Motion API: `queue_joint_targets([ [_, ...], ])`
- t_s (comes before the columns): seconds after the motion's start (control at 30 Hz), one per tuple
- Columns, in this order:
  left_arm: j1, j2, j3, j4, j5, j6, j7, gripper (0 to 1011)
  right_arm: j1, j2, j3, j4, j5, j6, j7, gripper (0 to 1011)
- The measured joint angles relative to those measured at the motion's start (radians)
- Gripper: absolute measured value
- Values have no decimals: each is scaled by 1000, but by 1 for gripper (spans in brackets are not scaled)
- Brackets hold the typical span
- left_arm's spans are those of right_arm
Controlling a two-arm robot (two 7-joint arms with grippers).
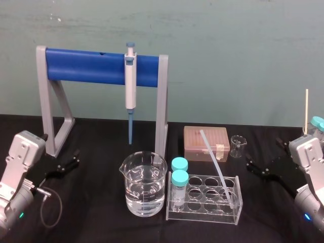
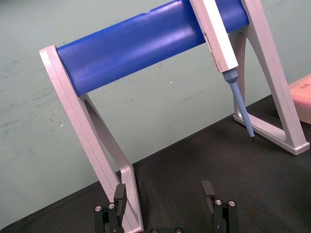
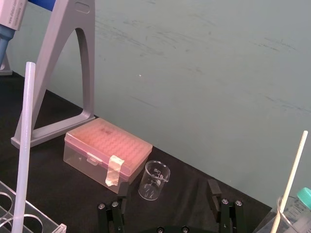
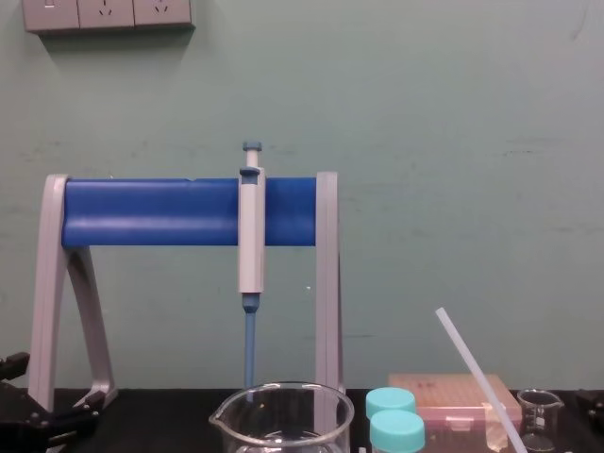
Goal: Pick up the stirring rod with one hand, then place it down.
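Right gripper (image 1: 264, 162), spread open and empty, hovers low at the right of the table (image 1: 101, 223), the stirring rod (image 1: 217, 168) near its left, foot in the clear tube rack (image 1: 202, 215), long axis tilted, top leaning left and away toward the pink box (image 1: 195, 139); left gripper (image 1: 68, 163) idles open far left.

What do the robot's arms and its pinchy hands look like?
The left arm and right arm have boxy light-grey shells with a small blue-green light. The left gripper and right gripper are black, each with two jointed fingers and silver screws. A thin grey cable loops by the left arm.
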Motion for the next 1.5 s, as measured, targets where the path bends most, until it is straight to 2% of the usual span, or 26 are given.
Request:
queue_joint_targets([
  [1.13, 0, 0, 0, 0, 0, 0, 0, 1000, 0, 0, 0, 0, -1, -1, 0, 1003],
  [1.2, 0, 0, 0, 0, 0, 0, 0, 1000, -2, -3, 4, 0, -7, -21, 1, 1003],
  [1.33, 0, 0, 0, 0, 0, 0, 0, 1000, -17, -18, 25, -11, -22, -122, 7, 1003],
  [1.4, 0, 0, 0, 0, 0, 0, 0, 1000, -20, -19, 27, -14, -25, -136, 8, 1003],
  [1.5, 0, 0, 0, 0, 0, 0, 0, 1000, -36, -28, 40, -29, -45, -194, 5, 1003],
])
